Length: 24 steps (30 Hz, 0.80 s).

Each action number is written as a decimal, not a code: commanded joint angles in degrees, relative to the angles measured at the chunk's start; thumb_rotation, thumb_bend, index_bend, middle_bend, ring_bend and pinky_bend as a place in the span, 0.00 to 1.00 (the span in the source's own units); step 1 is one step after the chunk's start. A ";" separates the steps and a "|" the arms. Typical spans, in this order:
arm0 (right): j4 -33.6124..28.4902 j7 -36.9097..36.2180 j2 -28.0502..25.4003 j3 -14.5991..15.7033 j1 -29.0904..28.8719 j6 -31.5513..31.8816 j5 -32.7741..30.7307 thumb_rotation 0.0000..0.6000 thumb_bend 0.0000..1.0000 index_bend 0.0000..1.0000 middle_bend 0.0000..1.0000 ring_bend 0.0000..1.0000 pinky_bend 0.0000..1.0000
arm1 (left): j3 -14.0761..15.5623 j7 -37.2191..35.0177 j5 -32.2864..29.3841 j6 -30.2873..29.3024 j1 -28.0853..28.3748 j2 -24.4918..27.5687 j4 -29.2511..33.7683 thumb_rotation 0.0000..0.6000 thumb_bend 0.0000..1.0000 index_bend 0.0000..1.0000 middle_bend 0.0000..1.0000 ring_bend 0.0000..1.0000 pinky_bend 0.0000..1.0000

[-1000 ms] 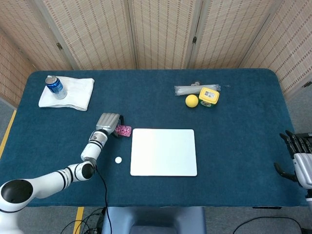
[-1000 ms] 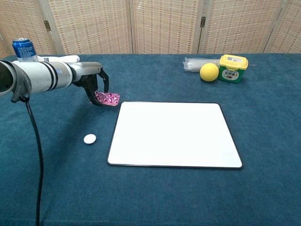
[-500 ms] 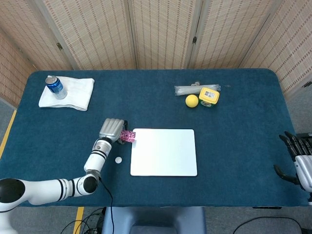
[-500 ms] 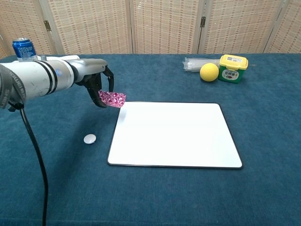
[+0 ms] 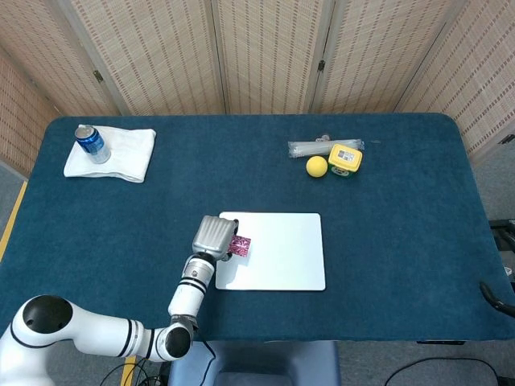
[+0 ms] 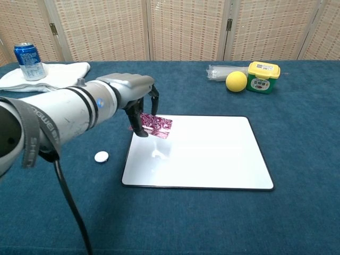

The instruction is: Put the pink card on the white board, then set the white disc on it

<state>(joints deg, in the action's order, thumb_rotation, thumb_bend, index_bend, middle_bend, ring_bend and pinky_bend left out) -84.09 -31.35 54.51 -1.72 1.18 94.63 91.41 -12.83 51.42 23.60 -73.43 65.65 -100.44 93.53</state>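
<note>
I'm on the first step: my left hand (image 6: pixel 139 101) pinches the pink card (image 6: pixel 155 125) between its fingertips and carries it in the air over the left part of the white board (image 6: pixel 212 154), not yet laid down. Next, I judge, I must lower it flat onto the board and let go, then reach back for the white disc (image 6: pixel 101 156), which lies on the bench (image 6: pixel 297 138) just left of the board. My right hand shows only at the right edge of my head view. The bench is covered in dark blue cloth; behind it stand woven folding screens (image 5: pixel 265 56).
</note>
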 commanded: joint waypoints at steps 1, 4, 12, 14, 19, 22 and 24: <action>2.06 -3.03 -0.08 -0.05 1.07 1.67 0.03 1.00 0.26 0.00 0.00 0.00 0.00 | -1.52 1.78 -0.04 0.04 1.60 -3.21 -1.69 1.00 0.24 0.45 1.00 1.00 1.00; 3.22 -4.80 -0.01 0.06 1.36 2.21 0.34 1.00 0.26 0.00 0.00 0.00 0.00 | -2.39 3.10 -0.43 1.18 2.74 -5.36 -4.14 1.00 0.24 0.45 1.00 1.00 1.00; 4.72 -7.20 0.07 0.05 1.10 1.73 0.53 1.00 0.26 0.00 0.00 0.00 0.00 | -4.67 4.09 -1.01 6.42 4.90 -9.53 -12.03 1.00 0.24 0.45 1.00 1.00 1.00; 4.75 -7.09 0.03 0.09 0.89 1.40 0.66 1.00 0.26 0.00 0.00 0.00 0.00 | -5.08 3.87 -1.09 7.63 5.04 -10.13 -13.69 1.00 0.24 0.45 1.00 1.00 1.00; 4.69 -6.49 0.13 0.18 0.37 0.79 1.16 1.00 0.26 0.00 0.00 0.00 0.00 | -5.35 3.58 -1.18 8.81 4.47 -9.96 -15.07 1.00 0.24 0.38 1.00 1.00 1.00; 4.47 -5.80 0.21 0.24 0.20 0.54 1.30 1.00 0.26 0.00 0.00 0.00 0.00 | -5.53 3.23 -1.17 8.47 3.61 -9.01 -13.87 1.00 0.24 0.35 1.00 1.00 1.00; 4.18 -5.16 0.24 0.23 0.13 0.42 1.29 1.00 0.26 0.00 0.00 0.00 0.00 | -5.33 3.02 -0.79 7.59 2.82 -8.21 -12.34 1.00 0.24 0.34 1.00 1.00 1.00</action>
<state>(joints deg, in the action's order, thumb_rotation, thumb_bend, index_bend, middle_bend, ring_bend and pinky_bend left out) -79.78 -36.69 54.72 -1.50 1.35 95.12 92.69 -18.25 54.64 22.57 -65.27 69.04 -109.22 80.33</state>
